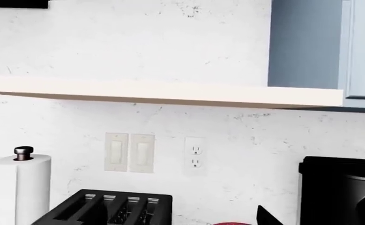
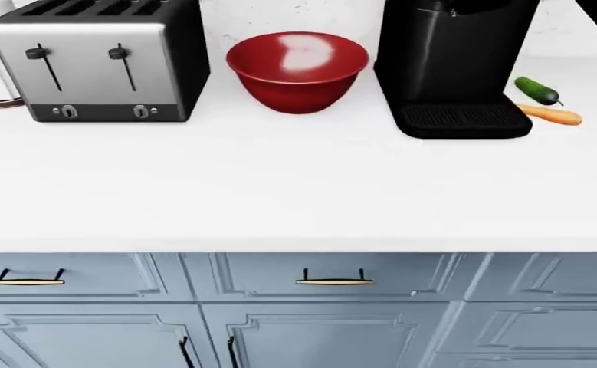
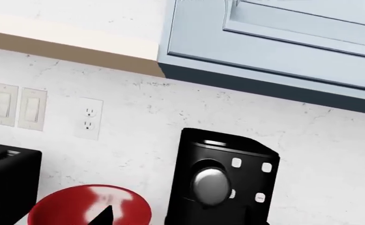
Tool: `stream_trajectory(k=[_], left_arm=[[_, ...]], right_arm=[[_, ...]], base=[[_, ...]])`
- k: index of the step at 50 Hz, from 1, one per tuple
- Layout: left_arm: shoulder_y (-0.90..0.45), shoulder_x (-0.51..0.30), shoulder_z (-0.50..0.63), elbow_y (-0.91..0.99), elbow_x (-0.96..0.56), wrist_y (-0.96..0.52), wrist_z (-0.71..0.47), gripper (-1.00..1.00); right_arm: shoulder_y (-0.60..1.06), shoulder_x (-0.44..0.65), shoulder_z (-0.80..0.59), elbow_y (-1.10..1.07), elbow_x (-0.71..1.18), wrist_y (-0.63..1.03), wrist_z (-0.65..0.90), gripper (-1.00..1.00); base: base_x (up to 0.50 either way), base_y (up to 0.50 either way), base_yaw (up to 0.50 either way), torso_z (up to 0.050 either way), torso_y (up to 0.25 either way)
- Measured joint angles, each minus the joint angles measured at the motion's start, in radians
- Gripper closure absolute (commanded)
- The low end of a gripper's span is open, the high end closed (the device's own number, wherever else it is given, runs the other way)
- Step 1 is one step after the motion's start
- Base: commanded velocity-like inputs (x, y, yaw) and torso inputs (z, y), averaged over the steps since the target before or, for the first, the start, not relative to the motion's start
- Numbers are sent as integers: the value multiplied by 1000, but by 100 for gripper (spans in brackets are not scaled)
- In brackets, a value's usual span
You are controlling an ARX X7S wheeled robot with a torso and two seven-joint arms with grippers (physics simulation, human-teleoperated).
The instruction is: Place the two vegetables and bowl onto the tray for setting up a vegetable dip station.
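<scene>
Closest to the robot in the head view is a row of blue-grey cabinet drawers with slim brass handles (image 2: 333,280), and above them the wide white countertop (image 2: 277,192), bare across its front half. Further back on that counter, left to right, there's a boxy silver 4-slot toaster with 2 black levers (image 2: 99,65), then the big glossy deep red round bowl (image 2: 297,70) sitting upright just beside it, then a tall black coffee machine with a drip grille at its base (image 2: 451,69). On the far side of the coffee machine, off to the right, the short bumpy green cucumber (image 2: 536,90) lies at an angle with the slim tapered orange carrot (image 2: 551,115) lying just in front of it, the 2 very close, though I can't tell if they're actually touching. The tray doesn't show in any view. Neither gripper shows in the head view, and the wrist views only catch small dark slivers at the edge, so I can't tell whether the fingers are spread or pressed together. Farthest back, the left wrist view shows a white paper towel roll on a metal-knobbed holder (image 1: 21,187), the white marbled wall with 2 light switches (image 1: 129,152) and a power outlet (image 1: 195,156), a pale floating shelf (image 1: 163,93) and a blue-grey upper cabinet (image 1: 326,47).
</scene>
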Motion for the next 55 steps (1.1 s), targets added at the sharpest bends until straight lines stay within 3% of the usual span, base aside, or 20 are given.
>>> stream_trajectory(k=[33, 47, 55], left_arm=[[31, -37, -4, -16, 53, 22, 46, -100], [111, -73, -10, -47, 143, 64, 140, -100], [168, -93, -10, -73, 198, 97, 206, -100]], right_arm=[[-41, 48, -25, -2, -36, -44, -42, -100], [-129, 83, -31, 5, -128, -102, -142, -100], [-179, 98, -45, 10, -211, -155, -223, -100]], base=[[0, -500, 0, 0, 0], [-1, -500, 0, 0, 0], [81, 0, 0, 0, 0]])
